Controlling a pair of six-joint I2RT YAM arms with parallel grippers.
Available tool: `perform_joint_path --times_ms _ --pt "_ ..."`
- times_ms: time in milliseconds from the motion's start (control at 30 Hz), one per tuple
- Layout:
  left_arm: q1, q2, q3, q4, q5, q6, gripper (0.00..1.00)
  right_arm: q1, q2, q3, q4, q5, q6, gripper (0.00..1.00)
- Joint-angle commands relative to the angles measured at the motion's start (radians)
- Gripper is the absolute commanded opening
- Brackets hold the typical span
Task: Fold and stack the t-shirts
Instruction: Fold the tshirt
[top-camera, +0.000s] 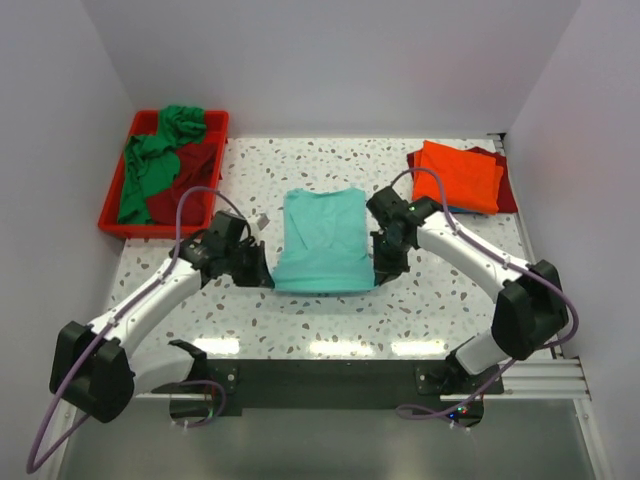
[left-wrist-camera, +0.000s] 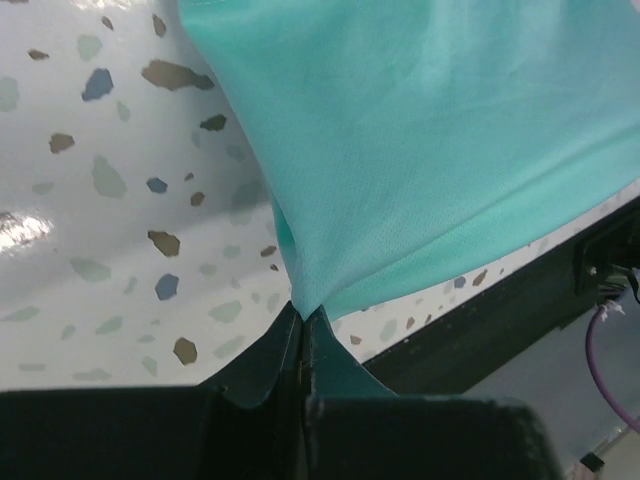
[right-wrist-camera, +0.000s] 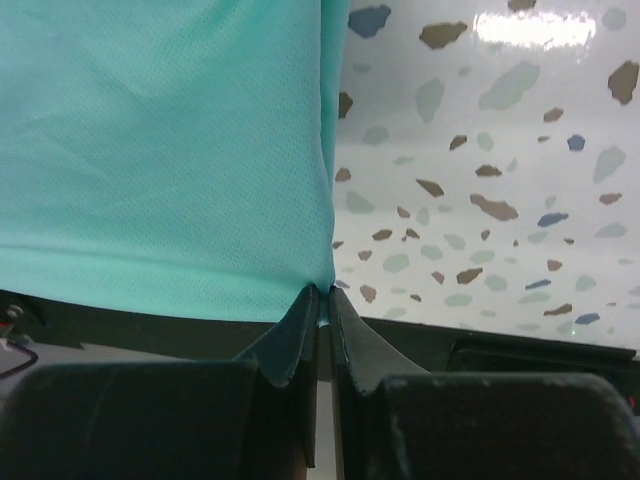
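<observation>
A light teal t-shirt (top-camera: 322, 240) lies in the middle of the table, its sides folded in. My left gripper (top-camera: 262, 272) is shut on its near left corner; in the left wrist view the cloth (left-wrist-camera: 420, 130) runs up from the pinched tips of that gripper (left-wrist-camera: 303, 310). My right gripper (top-camera: 383, 270) is shut on the near right corner, and the teal cloth (right-wrist-camera: 160, 150) hangs from its closed tips (right-wrist-camera: 325, 295). A folded orange t-shirt (top-camera: 460, 175) lies on a dark red one (top-camera: 507, 190) at the back right. Green (top-camera: 155, 160) and dark red (top-camera: 185, 180) t-shirts lie crumpled in the tray.
A red plastic tray (top-camera: 112, 215) stands at the back left of the terrazzo table (top-camera: 300, 160). White walls close in the left, back and right. The black rail (top-camera: 320, 375) carrying both arm bases runs along the near edge.
</observation>
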Motion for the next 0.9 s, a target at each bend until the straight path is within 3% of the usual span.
perform_joint_path --times_ms 0,333,867 --pt "-0.007 -0.080 0.015 -0.172 0.001 -0.024 0.00 0.018 -0.079 -0.018 -0.172 0.065 0.015 0.00" --pt "-0.023 -0.223 0.078 -0.264 0.073 -0.145 0.00 0.072 -0.201 0.071 -0.291 0.046 0.121 0.00" --pt "-0.023 -0.029 0.161 -0.057 0.067 -0.136 0.00 0.058 -0.097 0.237 -0.195 0.177 0.167 0.00"
